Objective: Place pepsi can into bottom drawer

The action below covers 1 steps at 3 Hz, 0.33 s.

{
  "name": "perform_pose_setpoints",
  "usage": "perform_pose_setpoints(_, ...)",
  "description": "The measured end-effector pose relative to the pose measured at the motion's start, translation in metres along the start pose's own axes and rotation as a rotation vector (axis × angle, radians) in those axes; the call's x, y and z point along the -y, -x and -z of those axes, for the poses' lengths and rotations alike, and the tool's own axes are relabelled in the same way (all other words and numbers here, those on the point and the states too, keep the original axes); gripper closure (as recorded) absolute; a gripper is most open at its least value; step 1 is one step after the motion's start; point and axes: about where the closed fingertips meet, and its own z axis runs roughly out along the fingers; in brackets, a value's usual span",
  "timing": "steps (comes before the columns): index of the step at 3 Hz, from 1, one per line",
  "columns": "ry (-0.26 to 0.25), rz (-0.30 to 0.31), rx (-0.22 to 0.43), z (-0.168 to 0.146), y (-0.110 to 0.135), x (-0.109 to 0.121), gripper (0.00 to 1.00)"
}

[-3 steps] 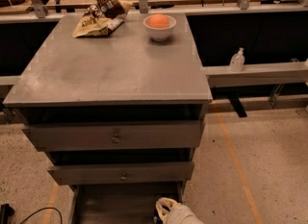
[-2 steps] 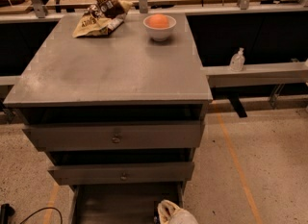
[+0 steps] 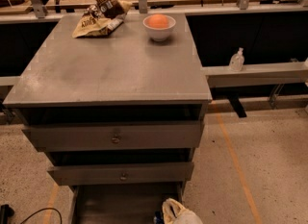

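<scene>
The grey metal cabinet (image 3: 110,64) stands in the middle of the view. Its bottom drawer (image 3: 120,201) is pulled out at the lower edge, showing a dark grey floor. My gripper (image 3: 175,212), pale cream, is at the very bottom of the frame over the drawer's right front part, partly cut off. A small dark-blue sliver (image 3: 157,217) shows at the gripper's left side; it may be the pepsi can, but most of it is hidden. The two upper drawers (image 3: 115,136) with round knobs sit slightly ajar.
A white bowl holding an orange ball (image 3: 159,25) and a chip bag (image 3: 98,17) sit at the back of the cabinet top. A sanitizer bottle (image 3: 236,59) stands on a ledge to the right. A black cable (image 3: 33,214) lies on the floor at lower left.
My gripper has shifted slightly right and higher over the open bottom drawer. The cabinet and the things on top have not moved.
</scene>
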Motion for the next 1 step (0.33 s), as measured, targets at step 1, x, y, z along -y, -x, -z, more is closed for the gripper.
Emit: perform_pose_setpoints(1, 0.0, 0.0, -0.001, 0.0016, -0.0006, 0.0001, 0.84)
